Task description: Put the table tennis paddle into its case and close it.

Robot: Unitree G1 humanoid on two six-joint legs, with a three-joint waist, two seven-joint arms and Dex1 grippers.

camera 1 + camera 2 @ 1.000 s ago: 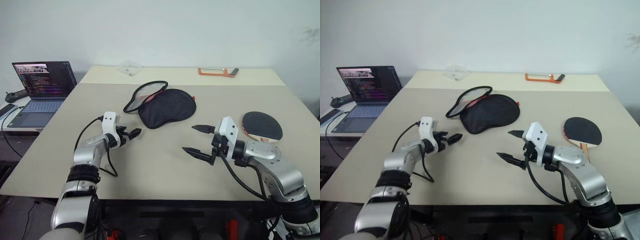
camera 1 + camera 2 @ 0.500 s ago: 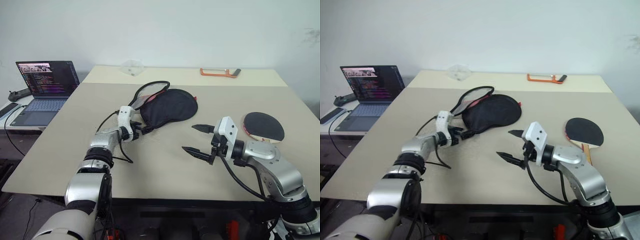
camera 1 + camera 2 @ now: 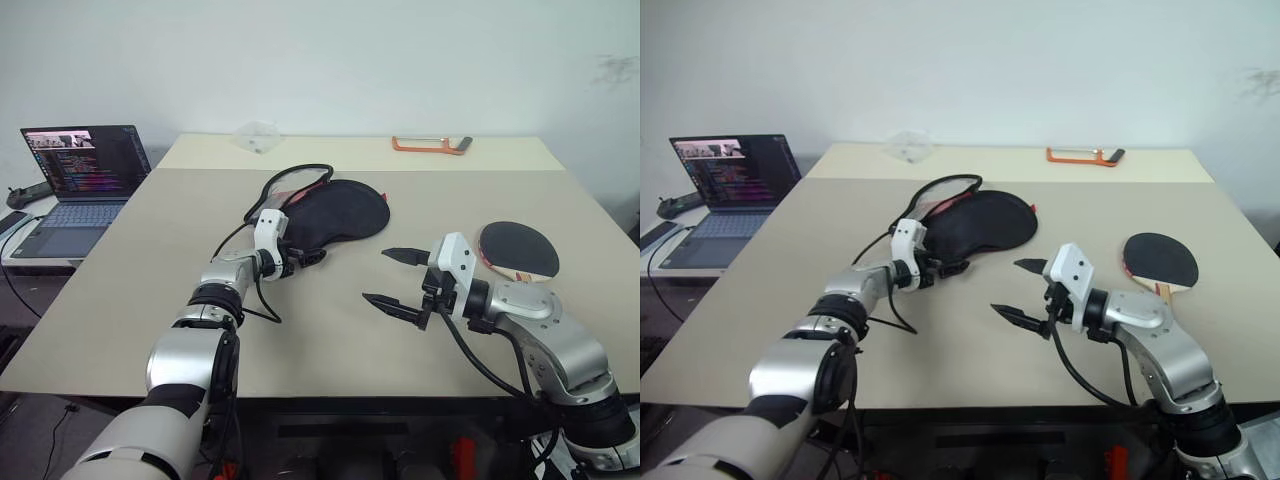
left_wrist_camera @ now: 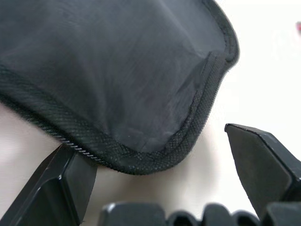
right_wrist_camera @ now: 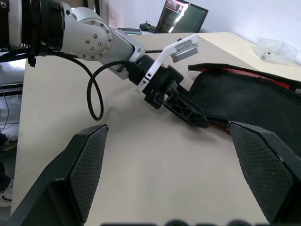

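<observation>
The left gripper [image 3: 308,257] sits at the near-left rim of the case [image 3: 335,213], its jaws wide apart and empty, one finger [image 4: 61,188] down at the stitched zipper edge and the other off to the side of the rim. The step in hand looks like taking hold of that edge to lift or steady the flap; to do it well the lower finger should slide under the piping so only the top layer is pinched, not both layers, or the mouth will stay shut. The case lies mid-table, with its open loop of zipper edge raised at the far left. The paddle [image 3: 516,250] lies flat to the right, well apart from the case, just behind the right gripper [image 3: 393,277], which hovers spread and empty above bare table. Between case and paddle the table [image 3: 150,260] is open, giving room to carry the paddle across. The paddle lies towards the table's right edge. The laptop [image 3: 80,175] on the far left and the orange tool [image 3: 433,145] at the back are out of the way.
</observation>
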